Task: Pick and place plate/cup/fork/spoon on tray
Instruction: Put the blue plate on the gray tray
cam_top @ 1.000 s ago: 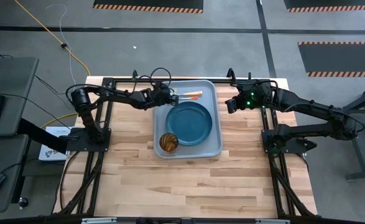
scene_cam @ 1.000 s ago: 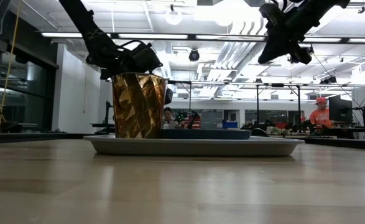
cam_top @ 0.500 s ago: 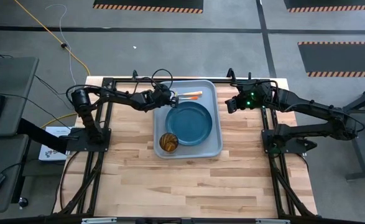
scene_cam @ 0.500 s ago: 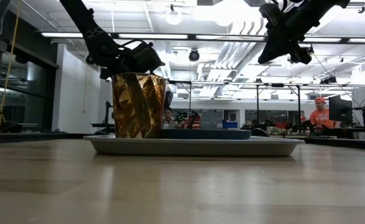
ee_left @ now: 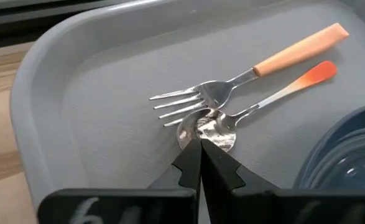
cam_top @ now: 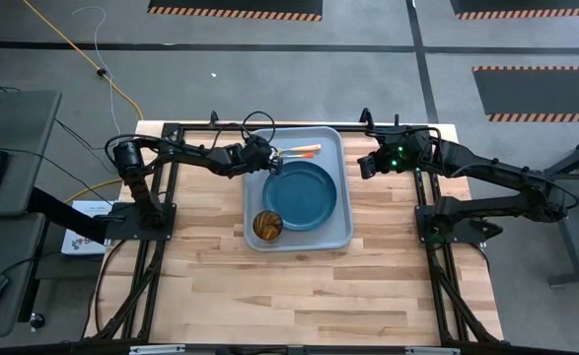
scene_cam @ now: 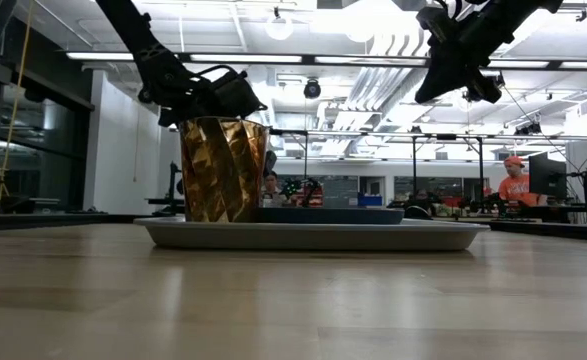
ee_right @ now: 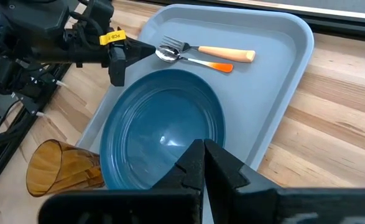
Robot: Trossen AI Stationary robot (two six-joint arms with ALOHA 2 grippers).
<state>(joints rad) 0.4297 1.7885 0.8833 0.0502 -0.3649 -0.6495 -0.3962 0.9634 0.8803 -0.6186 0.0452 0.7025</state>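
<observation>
Low view, nearest: the cup (scene_cam: 223, 170) stands upright on the tray (scene_cam: 313, 235), at the tray's near left corner; the wooden worktop (scene_cam: 293, 300) fills the foreground
Cup: amber, ribbed; in the high view (cam_top: 267, 225) it sits in the tray's corner just beside the plate's rim
Plate: the plate (cam_top: 300, 194) lies flat in the middle of the tray (cam_top: 343, 187), teal, right way up; nothing shows on it
Fork: the fork (ee_left: 257, 71) lies on the tray floor beyond the plate, tines toward the left arm, handle pointing away
Spoon: the spoon (ee_left: 263, 102) lies just beside the fork, on the plate side; its bowl touches the fork's head
Left gripper: the left gripper (ee_left: 200, 146) is low over the tray's far left corner; its jaws are pressed together, tips right at the spoon's bowl, holding nothing; whether they touch the metal cannot be told
Right gripper: the right gripper (cam_top: 366, 165) hangs above the worktop just off the tray's far right edge; jaws pressed together, empty
Far: a person in an orange top (scene_cam: 515, 180) is in the room behind
</observation>
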